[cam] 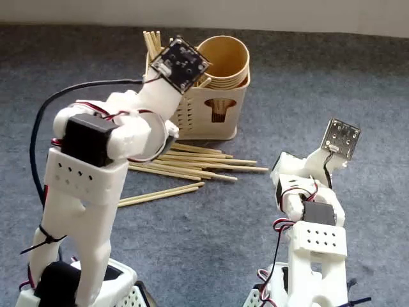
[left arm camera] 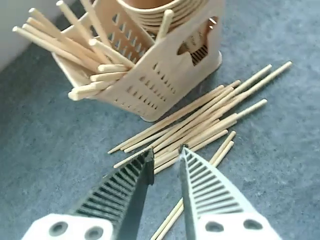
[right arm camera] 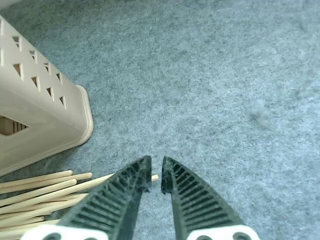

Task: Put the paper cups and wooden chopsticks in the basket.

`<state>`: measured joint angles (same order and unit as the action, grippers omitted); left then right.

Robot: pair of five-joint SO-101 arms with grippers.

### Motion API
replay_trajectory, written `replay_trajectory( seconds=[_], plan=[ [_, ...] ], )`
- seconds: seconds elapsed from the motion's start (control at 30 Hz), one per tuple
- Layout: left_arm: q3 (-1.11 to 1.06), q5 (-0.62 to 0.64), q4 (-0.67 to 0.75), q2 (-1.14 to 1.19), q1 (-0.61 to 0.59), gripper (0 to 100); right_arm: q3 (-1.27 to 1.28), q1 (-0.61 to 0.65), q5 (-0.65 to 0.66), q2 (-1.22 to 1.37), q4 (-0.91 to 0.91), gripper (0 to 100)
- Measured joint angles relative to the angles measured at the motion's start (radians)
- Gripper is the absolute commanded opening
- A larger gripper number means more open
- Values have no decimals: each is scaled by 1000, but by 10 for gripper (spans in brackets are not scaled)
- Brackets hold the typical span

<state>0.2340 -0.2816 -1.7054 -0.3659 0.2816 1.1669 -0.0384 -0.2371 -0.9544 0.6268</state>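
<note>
From above, the basket (cam: 211,118) stands on grey carpet (cam: 364,89), with stacked paper cups (cam: 225,61) in one compartment and several wooden chopsticks (cam: 152,42) upright in the compartment beside them. A loose pile of chopsticks (cam: 204,163) lies on the carpet just in front of the basket. The left arm (cam: 102,160) leans over that pile, and the right arm (cam: 313,198) stands well off to the basket's side. At the left wrist, the left gripper (left arm camera: 165,156) hangs empty over the loose pile, its fingers narrowly parted. At the right wrist, the right gripper (right arm camera: 155,171) hovers near the basket's corner above the pile's end, only slightly apart and holding nothing.
</note>
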Motion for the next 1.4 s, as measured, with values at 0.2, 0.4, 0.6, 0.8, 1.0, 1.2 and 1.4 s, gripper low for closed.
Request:
replay_trajectory(
  seconds=[0.2, 0.4, 0.6, 0.8, 1.0, 1.2, 1.4],
  plan=[
    [-138, -106, -8, -2, 75, 77, 0, 0, 0, 0, 0, 49],
    [-385, -270, 25, -2, 100, 78, 0, 0, 0, 0, 0, 49],
    [-615, -341, 209, -2, 57, 122, 0, 0, 0, 0, 0, 49],
    [-802, -419, 368, 0, 38, 126, 0, 0, 0, 0, 0, 49],
    [-931, -471, 511, 0, 20, 127, 0, 0, 0, 0, 0, 49],
    [-1016, -476, 617, 0, 18, 127, 0, 0, 0, 0, 0, 49],
    [-1011, -476, 644, 80, 21, 123, 0, 0, 0, 0, 0, 49]
  ],
)
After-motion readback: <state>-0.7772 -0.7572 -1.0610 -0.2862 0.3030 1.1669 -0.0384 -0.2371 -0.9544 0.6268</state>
